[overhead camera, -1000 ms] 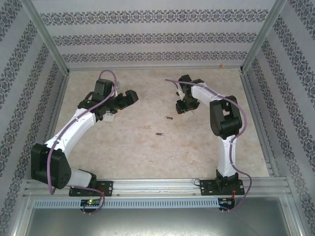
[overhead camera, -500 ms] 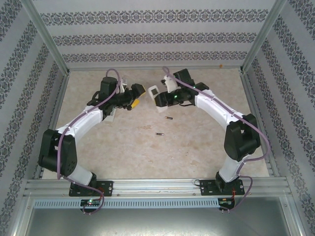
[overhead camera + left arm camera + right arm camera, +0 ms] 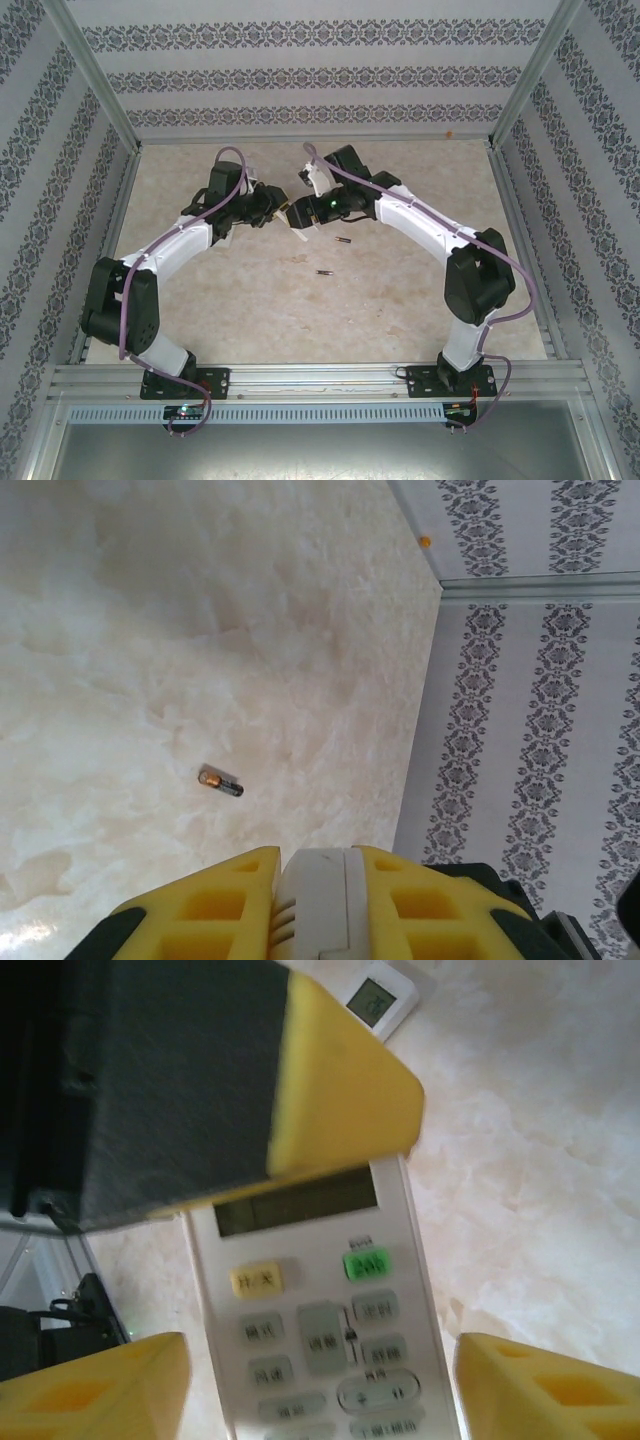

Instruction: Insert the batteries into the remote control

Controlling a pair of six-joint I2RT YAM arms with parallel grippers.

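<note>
White remote control (image 3: 310, 1260) is clamped by left gripper (image 3: 315, 860); right gripper (image 3: 325, 1390) gapes empty astride it. Batteries (image 3: 344, 239) lie loose at five o'clock; loading seems unstarted.

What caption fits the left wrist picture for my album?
Left tool clamps a white remote; one battery lies beyond.

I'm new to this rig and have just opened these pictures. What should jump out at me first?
Over the far middle of the table, a white remote control sits between both pincers: the left pincer is clamped on its display end, and the right pincer stands open around it. Two batteries lie loose on the tabletop, a little nearer the bases.
</note>
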